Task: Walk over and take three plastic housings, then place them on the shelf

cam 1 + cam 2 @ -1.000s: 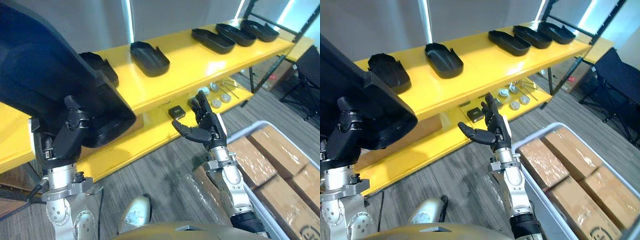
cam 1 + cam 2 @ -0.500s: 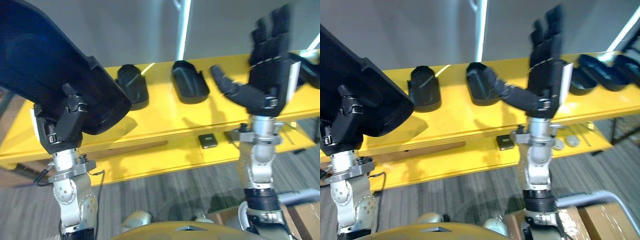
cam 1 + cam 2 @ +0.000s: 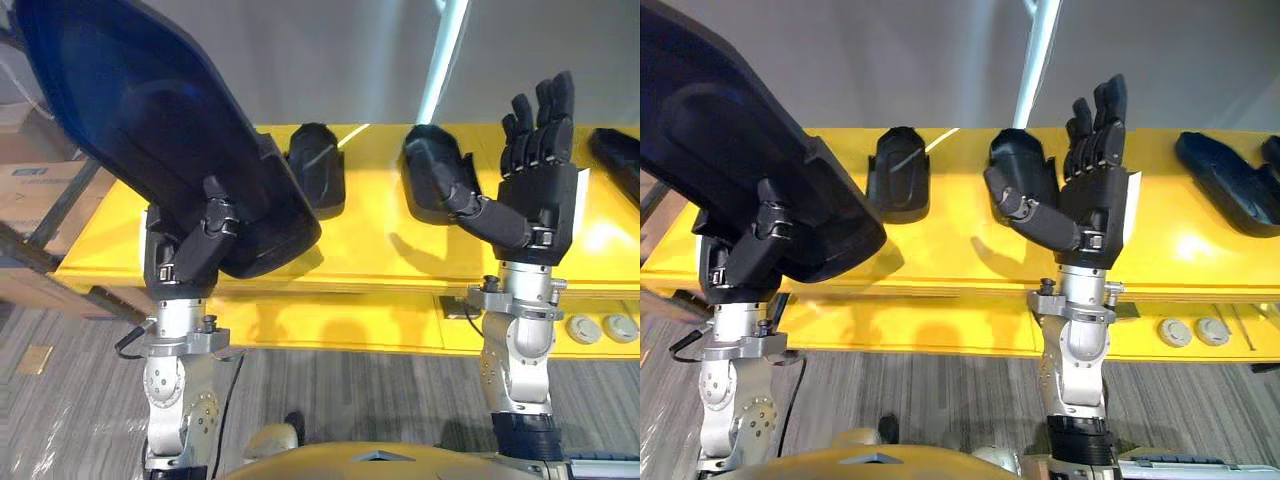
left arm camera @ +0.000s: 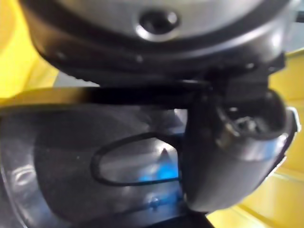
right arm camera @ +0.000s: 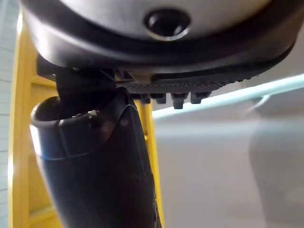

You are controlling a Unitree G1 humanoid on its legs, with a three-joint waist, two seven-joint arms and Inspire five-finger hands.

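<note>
The left hand (image 3: 188,255) is clenched round the lower edge of a large black plastic housing (image 3: 150,120), holding it high and tilted before the yellow shelf (image 3: 370,240). The right hand (image 3: 538,195) stands upright and empty, fingers straight, thumb spread; 1 second ago it hung lower, by the under-shelf. Several other housings (image 3: 318,180) lie on the shelf.

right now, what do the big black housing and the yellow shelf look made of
Housing in the left hand: likely moulded plastic, dark, semi-matte, with soft sheen on thin curved walls. Shelf: glossy yellow coating reflecting light; base material unclear.
</note>
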